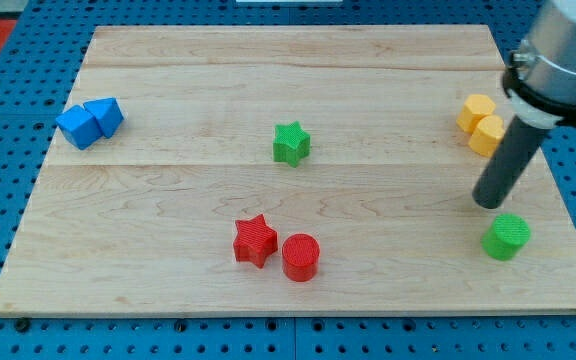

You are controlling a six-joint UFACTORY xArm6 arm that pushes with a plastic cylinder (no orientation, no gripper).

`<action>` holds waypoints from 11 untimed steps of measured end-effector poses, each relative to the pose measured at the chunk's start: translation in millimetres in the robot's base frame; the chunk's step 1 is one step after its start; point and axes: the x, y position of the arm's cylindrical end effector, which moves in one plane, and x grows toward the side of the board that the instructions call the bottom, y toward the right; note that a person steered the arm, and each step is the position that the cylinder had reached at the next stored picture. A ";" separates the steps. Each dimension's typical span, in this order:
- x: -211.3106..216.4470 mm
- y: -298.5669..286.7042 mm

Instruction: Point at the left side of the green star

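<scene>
The arm (568,45) runs out of frame at the far right corner; the rod partly hides a yellow block (487,134).

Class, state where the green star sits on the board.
The green star sits near the board's centre, above the red star, far to the view's left of my tip.

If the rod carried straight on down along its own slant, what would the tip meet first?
Probably the bare wooden board. My tip points down and slightly toward the view's left, just above-left of the green cylinder, seemingly clear of it; depth is uncertain.
</scene>
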 end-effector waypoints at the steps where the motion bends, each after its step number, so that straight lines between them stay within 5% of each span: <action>1: 18.3 -5.2; 4: 31.2 -4.3; 7: -11.9 -213.0; 9: -93.6 -318.4; 11: -83.5 -184.7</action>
